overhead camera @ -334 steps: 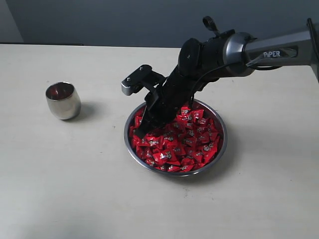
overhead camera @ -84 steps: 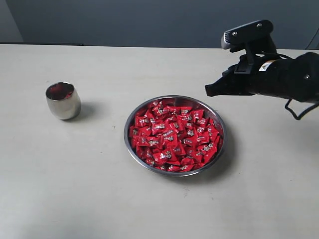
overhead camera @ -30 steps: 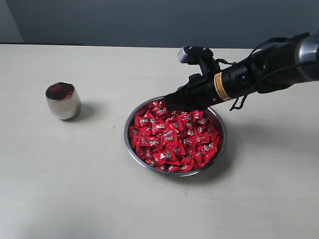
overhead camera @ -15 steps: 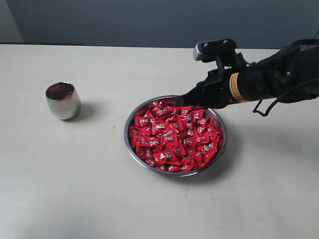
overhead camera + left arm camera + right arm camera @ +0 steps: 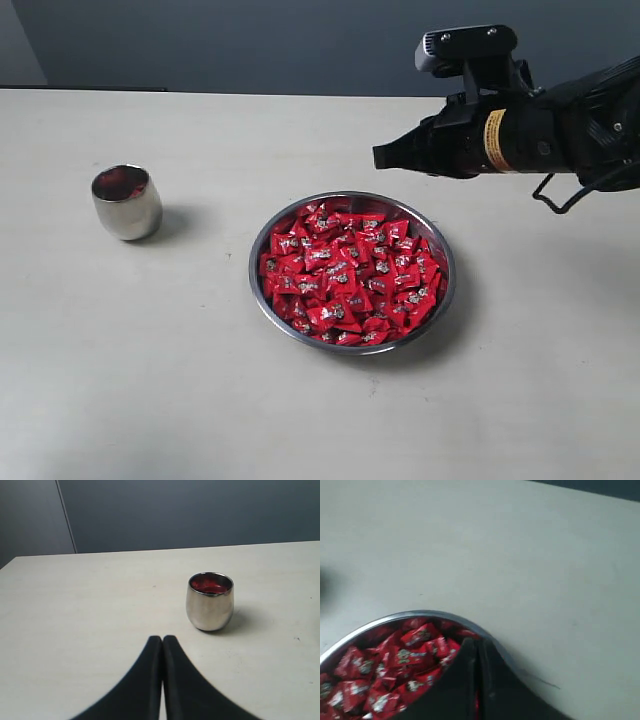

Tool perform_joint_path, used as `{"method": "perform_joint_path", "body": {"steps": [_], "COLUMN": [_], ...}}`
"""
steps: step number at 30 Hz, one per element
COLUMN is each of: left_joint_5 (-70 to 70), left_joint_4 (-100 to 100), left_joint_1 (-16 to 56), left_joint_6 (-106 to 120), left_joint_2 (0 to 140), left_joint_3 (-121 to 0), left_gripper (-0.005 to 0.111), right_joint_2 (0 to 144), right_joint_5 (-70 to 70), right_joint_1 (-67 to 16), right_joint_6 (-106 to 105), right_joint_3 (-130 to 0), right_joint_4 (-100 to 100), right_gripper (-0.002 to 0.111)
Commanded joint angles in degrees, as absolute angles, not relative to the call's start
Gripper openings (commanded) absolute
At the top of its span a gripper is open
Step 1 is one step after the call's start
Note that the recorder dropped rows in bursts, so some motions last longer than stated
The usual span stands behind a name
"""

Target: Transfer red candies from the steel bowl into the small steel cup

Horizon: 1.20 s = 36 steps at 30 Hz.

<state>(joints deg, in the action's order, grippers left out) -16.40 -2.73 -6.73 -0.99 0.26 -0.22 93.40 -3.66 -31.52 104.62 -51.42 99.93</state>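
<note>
One steel bowl point(image 5: 252, 275), one small steel cup point(image 5: 127, 205) and two end effectors. The red candies point(image 5: 350, 275) are too many to count, several dozen heaped in the bowl. More red shows inside the cup, but how many pieces cannot be told.

In the exterior view the bowl sits just toward 4 o'clock from the middle of the desk point(image 5: 150, 390). The cup stands upright well apart from it, at about 9 to 10 o'clock of the bowl.

The right end effector point(image 5: 380, 156) hangs in the air beyond the bowl's 12 to 1 o'clock rim, its arm reaching in from the 2 o'clock side. Its fingers are pressed together. Its wrist view shows a thin red sliver low in the seam between them, but I cannot tell whether that is a held candy or the heap behind.

The left end effector point(image 5: 162, 642) appears only in its own wrist view, fingers pressed together on nothing and pointing toward the cup, clear of it.

Half a second ago the right end effector's tip was low at the bowl's far rim; now it is higher and clear of the bowl. Bowl, heap and cup lie as before.

The desk is a pale cream, matte and lightly scuffed. Behind it stands a plain dark grey-blue wall point(image 5: 250, 40).
</note>
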Motion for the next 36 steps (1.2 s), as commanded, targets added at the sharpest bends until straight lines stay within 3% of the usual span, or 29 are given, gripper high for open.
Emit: {"method": "perform_joint_path", "body": {"steps": [1,12,16,20,31,36], "left_joint_5": [-16.31,-16.31,-16.31,-16.31,-16.31,-16.31], "left_joint_4": [-2.60,-2.60,-2.60,-2.60,-2.60,-2.60], "left_joint_1": [-6.77,-6.77,-6.77,-6.77,-6.77,-6.77], "left_joint_6": [-1.12,-1.12,-1.12,-1.12,-1.12,-1.12], "left_joint_2": [0.00,0.00,0.00,0.00,0.00,0.00], "left_joint_3": [0.00,0.00,0.00,0.00,0.00,0.00], "left_gripper": [0.000,0.000,0.000,0.000,0.000,0.000], "right_joint_2": [92.76,97.54,100.43,100.90,80.37,70.52], "right_joint_5": [3.34,-2.91,-11.55,-1.57,18.92,8.87], "right_joint_1": [-31.45,-31.45,-31.45,-31.45,-31.31,-27.52], "right_joint_6": [101.93,102.06,105.72,106.29,104.48,100.46], "right_joint_3": [-51.35,-56.77,-56.28,-54.08,-49.40,-42.93], "right_joint_4": [99.95,99.95,99.95,99.95,99.95,99.95], "right_gripper": [-0.001,-0.001,-0.001,-0.001,-0.001,-0.001]}}
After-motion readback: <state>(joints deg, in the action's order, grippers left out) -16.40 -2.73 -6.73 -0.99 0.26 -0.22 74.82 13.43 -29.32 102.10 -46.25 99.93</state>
